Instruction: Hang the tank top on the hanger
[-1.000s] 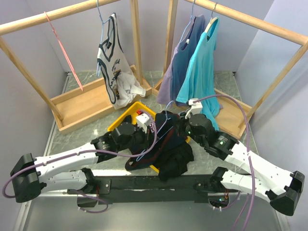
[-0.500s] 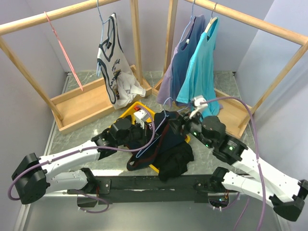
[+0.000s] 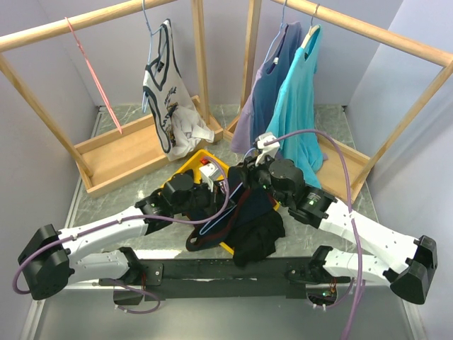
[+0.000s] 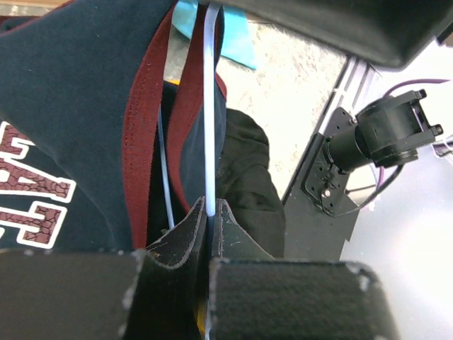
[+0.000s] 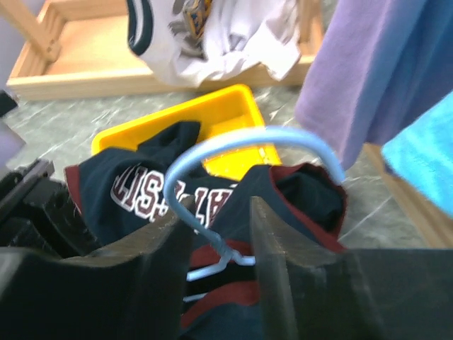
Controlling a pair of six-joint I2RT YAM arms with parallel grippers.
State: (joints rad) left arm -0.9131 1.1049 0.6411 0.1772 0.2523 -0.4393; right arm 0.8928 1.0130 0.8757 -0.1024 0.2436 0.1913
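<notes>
From above, both arms lean in over the yellow tray [image 3: 185, 170]. The left arm [image 3: 106, 228] stretches low from the tray's near left, and the right arm [image 3: 354, 225] comes from its near right with the elbow raised. Where they meet, cloth and cables crowd together and we cannot make out any fingers. The tank top [image 3: 253, 209] is bunched over the tray's near right part, with a black garment [image 3: 258, 244] just nearer than it.

At the left wrist, the left gripper [image 4: 209, 211] is pinched narrow on the hanger [image 4: 209, 120]. We see a pale-blue wire running straight up from it, its upper end lost behind dark gear. Maroon trim lies beside the wire, and the white lettering is cut off at the frame edge.

At the right wrist, the right gripper [image 5: 219, 212] stands partly open, its blurred fingers on either side of the hanger's neck. The hook arches above them, over the tray's right edge. We cannot tell whether either finger touches the wire.
</notes>
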